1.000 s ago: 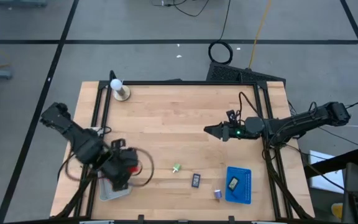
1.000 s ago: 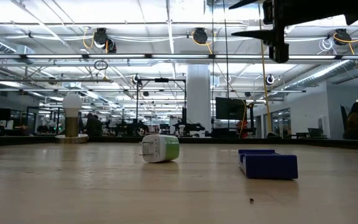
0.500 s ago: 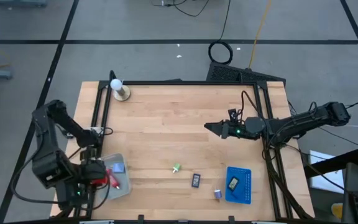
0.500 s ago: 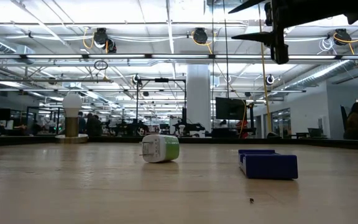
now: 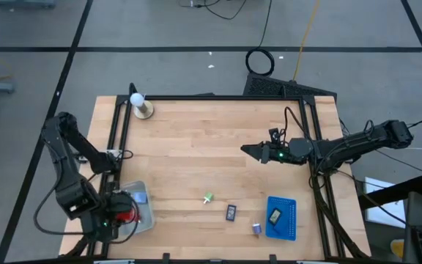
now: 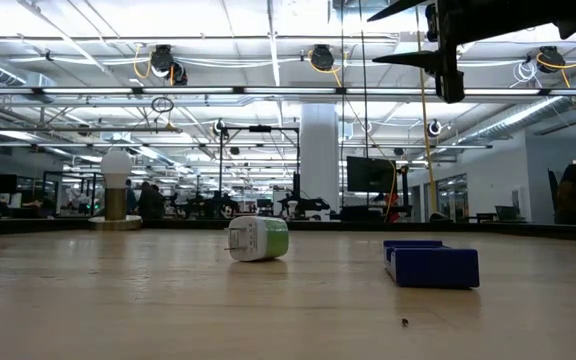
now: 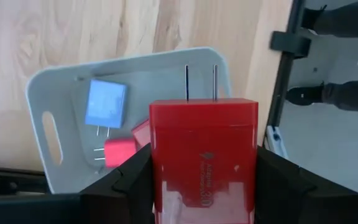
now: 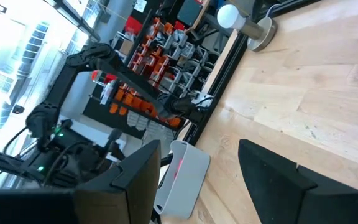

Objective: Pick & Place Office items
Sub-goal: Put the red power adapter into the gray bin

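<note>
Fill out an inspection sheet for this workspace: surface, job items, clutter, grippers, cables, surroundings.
Surface: light wooden table, black frame rails.
Job's things: red plug block held; light-blue plug block and small red block in grey plastic tray; green-white plug, black rectangle and purple bit on the wood; second black rectangle in blue tray.
Clutter: white ball on metal base.
Grippers: left gripper shut on the red plug block above the grey tray; right gripper open, raised mid-table.
Cables: coiled black cable on floor.
Surroundings: open workshop, ceiling lights.
</note>
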Controlling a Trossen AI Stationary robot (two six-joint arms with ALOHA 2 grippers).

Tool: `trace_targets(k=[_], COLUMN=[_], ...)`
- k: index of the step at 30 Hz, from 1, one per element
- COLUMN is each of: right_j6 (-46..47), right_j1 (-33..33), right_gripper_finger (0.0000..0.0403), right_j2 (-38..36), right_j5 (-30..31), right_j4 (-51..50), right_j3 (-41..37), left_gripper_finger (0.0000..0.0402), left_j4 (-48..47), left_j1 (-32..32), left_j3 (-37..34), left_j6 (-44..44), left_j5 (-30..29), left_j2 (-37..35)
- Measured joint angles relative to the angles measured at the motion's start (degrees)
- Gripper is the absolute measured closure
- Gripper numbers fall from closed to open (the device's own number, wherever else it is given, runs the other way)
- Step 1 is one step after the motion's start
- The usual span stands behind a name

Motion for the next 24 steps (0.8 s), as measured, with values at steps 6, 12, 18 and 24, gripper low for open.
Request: trace_targets(k=[6, 12, 18, 24], right_j6=[0.0, 0.0, 0.0, 0.0], right_j1=[0.0, 0.0, 0.0, 0.0], right_gripper_finger=[0.0193, 0.0193, 0.0193, 0.0193], right_j2=[0.0, 0.0, 0.0, 0.0], right_j5=[0.0, 0.0, 0.0, 0.0], right_j4=[0.0, 0.0, 0.0, 0.0], right_j3=[0.0, 0.0, 0.0, 0.0], left_gripper_finger=[0.0193, 0.0193, 0.0193, 0.0193], left_j4=[6.5, 13.1, 18.5, 26.7], left_j1=[1.6, 3.0, 4.9, 5.6], left_j3=[-10.8, -19.6, -26.8, -32.6], left_j6=[-0.7, -1.2, -0.8, -0.5], left_j5=[2.3, 2.5, 4.0, 5.4], left_j2=[-6.5, -12.7, -15.3, -15.3])
